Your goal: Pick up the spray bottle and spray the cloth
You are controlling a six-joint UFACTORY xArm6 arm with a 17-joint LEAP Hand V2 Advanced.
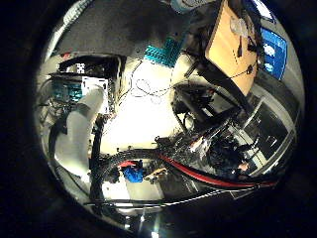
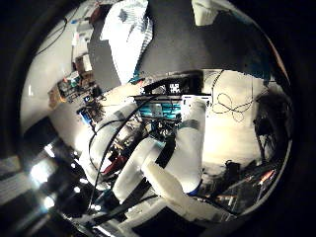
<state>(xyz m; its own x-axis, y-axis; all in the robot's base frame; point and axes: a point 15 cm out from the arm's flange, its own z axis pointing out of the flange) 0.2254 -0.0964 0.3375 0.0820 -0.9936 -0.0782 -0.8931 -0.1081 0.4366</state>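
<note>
A white cloth (image 2: 126, 32) with a blue-grey pattern lies crumpled on the dark tabletop (image 2: 173, 44). A little way from it, at the edge of the same surface, sits a pale white object (image 2: 205, 12), cut off by the view; I cannot tell if it is the spray bottle. The same sort of pale white and teal shape (image 1: 190, 4) shows at the edge of the little finger side view. My white arm (image 2: 187, 143) fills the middle of the thumb side view, so the palm faces back along it. No part of my hand shows.
A black box with teal parts (image 1: 89, 74) stands by the arm's base. A teal block (image 1: 161, 52) lies at the dark surface's edge. A wooden board (image 1: 230, 44) leans nearby. A small blue object (image 1: 132, 173) sits low on the pale floor. Cluttered shelves (image 2: 74, 84) stand behind.
</note>
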